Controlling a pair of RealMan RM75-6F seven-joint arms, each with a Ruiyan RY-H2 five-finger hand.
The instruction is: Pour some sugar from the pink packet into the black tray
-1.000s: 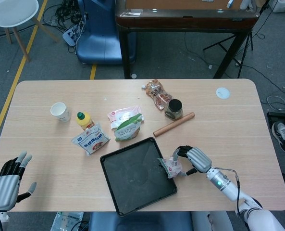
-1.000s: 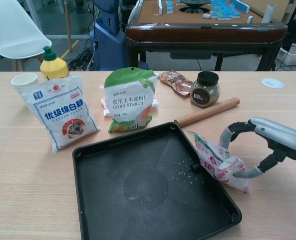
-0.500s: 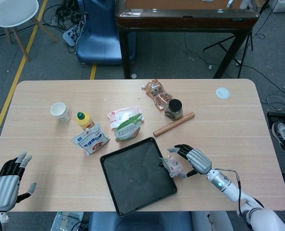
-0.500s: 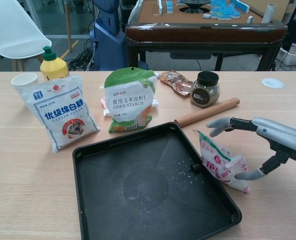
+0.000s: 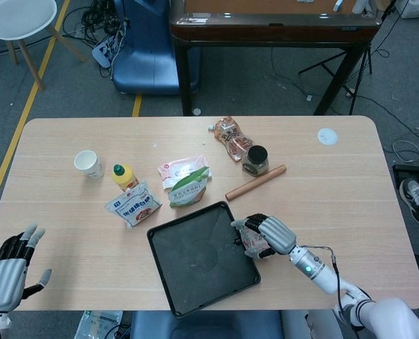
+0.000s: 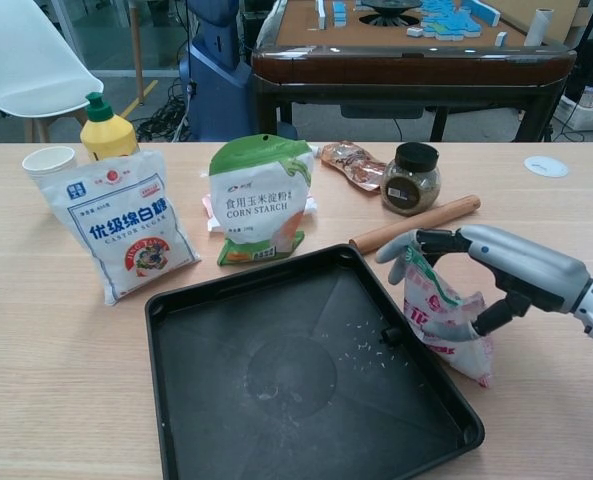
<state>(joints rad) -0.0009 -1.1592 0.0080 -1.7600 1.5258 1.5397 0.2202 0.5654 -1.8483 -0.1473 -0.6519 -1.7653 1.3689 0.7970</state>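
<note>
Fingers [image 5: 250, 222] of the right hand [image 5: 269, 234] curl over the top of the pink packet [image 5: 253, 242] in the head view, where half a second ago they were spread with only the thumb side touching it, so the hand has re-closed and shifted nearer the black tray [image 5: 195, 279]. The packet stands at the tray's right edge, just outside the rim. The left hand [image 5: 8, 272] hangs off the table's near-left corner, fingers apart and empty, unmoved.

From the chest view, the right hand [image 6: 496, 270] reaches in from the right, its fingers [image 6: 421, 243] hooked over the packet's upper edge and the thumb pressing its near side; the pink packet [image 6: 441, 320] now stands more upright against the black tray [image 6: 176, 400], bottom on the table. A few white grains lie on the tray floor near that edge. The renewed grip suggests another lift and tilt over the tray is being set up; little sugar is in yet.
</note>
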